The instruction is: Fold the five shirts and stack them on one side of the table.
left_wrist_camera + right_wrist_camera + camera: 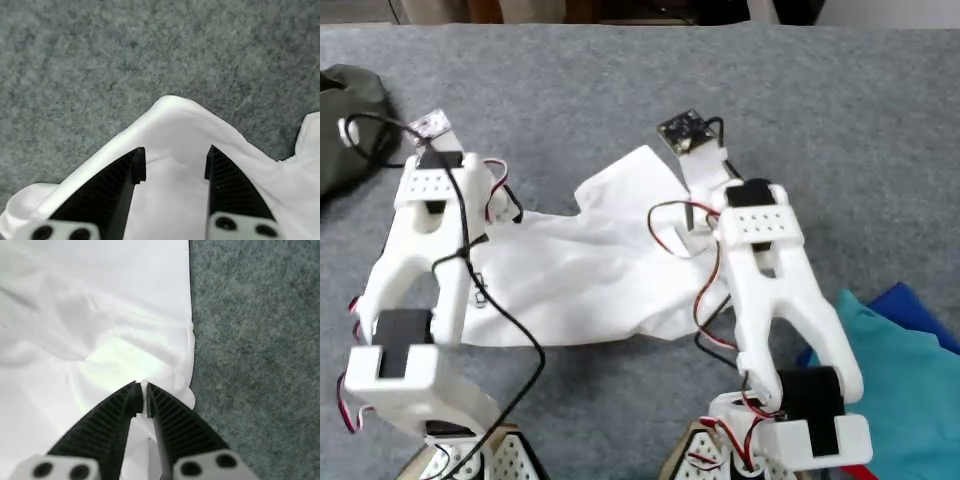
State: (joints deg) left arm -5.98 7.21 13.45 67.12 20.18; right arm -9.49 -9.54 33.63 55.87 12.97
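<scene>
A white shirt [590, 270] lies crumpled and spread on the grey table between my two arms. In the left wrist view my left gripper [175, 160] is open, its black fingers [125, 175] straddling a rounded edge of the white shirt [180, 130] just above the cloth. My right gripper [142, 392] is shut on a pinched fold of the white shirt [100, 330] close to its edge. From above, the left arm [430, 215] stands over the shirt's left edge and the right arm [760, 240] over its right side.
A dark green garment [350, 130] lies bunched at the far left. A teal shirt [890, 390] on top of a blue one [910, 305] sits at the front right corner. Bare grey table [840, 110] stretches across the back.
</scene>
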